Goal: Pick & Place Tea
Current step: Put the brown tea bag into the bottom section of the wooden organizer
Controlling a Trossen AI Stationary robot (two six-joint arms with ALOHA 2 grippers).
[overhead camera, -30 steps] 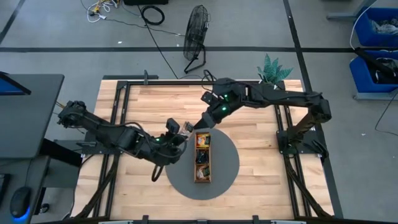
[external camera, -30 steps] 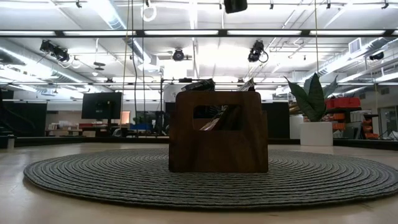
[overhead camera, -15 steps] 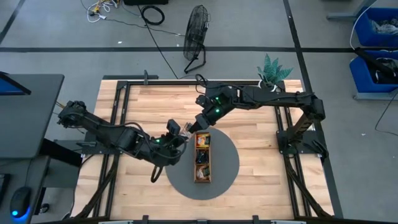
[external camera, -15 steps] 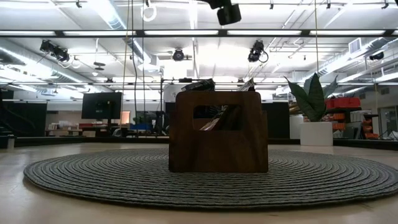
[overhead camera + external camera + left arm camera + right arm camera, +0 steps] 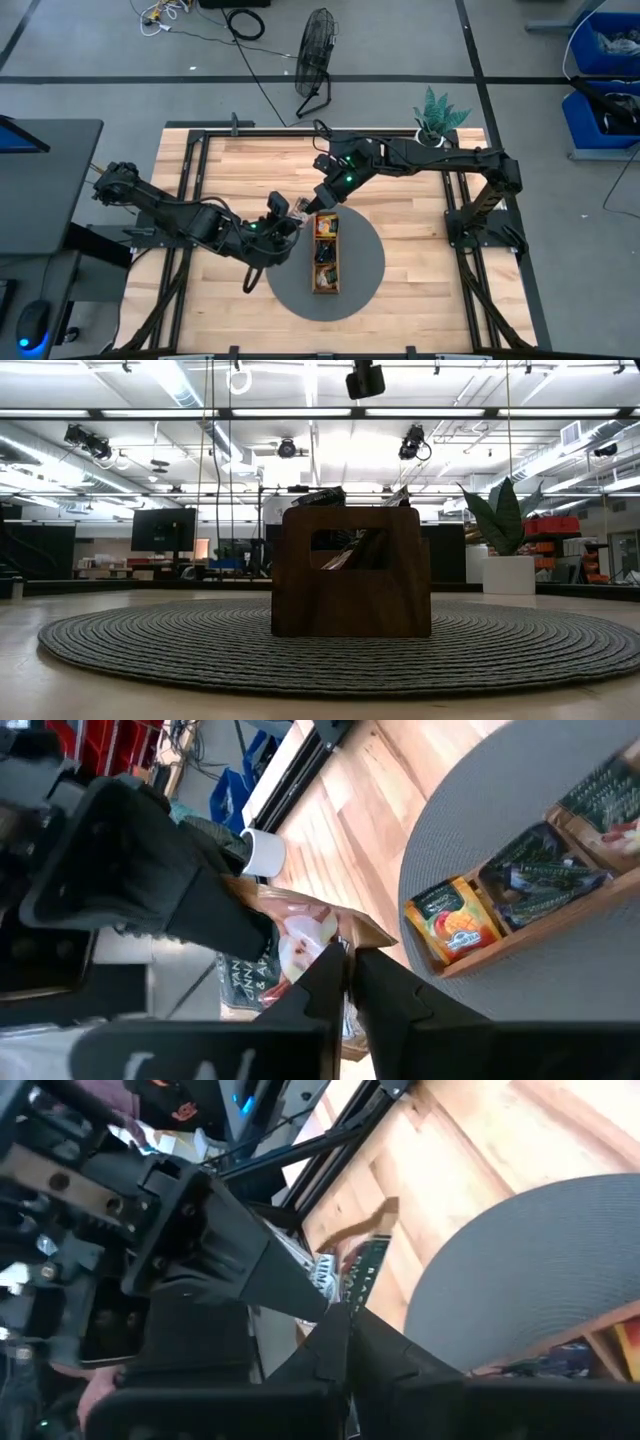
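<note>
One pale tan tea sachet [image 5: 305, 207] [image 5: 298, 934] hangs in the air between my two grippers, just off the far end of the brown wooden tray [image 5: 314, 250] [image 5: 350, 595]. My left gripper [image 5: 296, 212] [image 5: 347, 968] and my right gripper [image 5: 316, 203] [image 5: 347, 1335] are both shut on it from opposite sides. The tray stands on a round grey mat [image 5: 365, 262] and holds orange [image 5: 455, 917] and dark teal sachets [image 5: 540, 870]. My left gripper pinches one edge of the sachet [image 5: 338, 942] between its two fingers, coming from the table's left side. The sachet is lifted clear of the table. My right gripper pinches the sachet's opposite edge [image 5: 358, 1292] between its two fingers, slanting down from the far right. The sachet stands on edge between the two grippers.
The mat [image 5: 150, 640] covers the table's middle near part. Black frame rails [image 5: 190, 200] run along the table's left and right sides. A potted plant [image 5: 438, 110] stands at the far right corner, and a floor fan [image 5: 316, 55] stands beyond the far edge.
My right gripper has gone a little toward the table's left, up to the left gripper and the sachet it holds. The left gripper and the tray have kept still.
</note>
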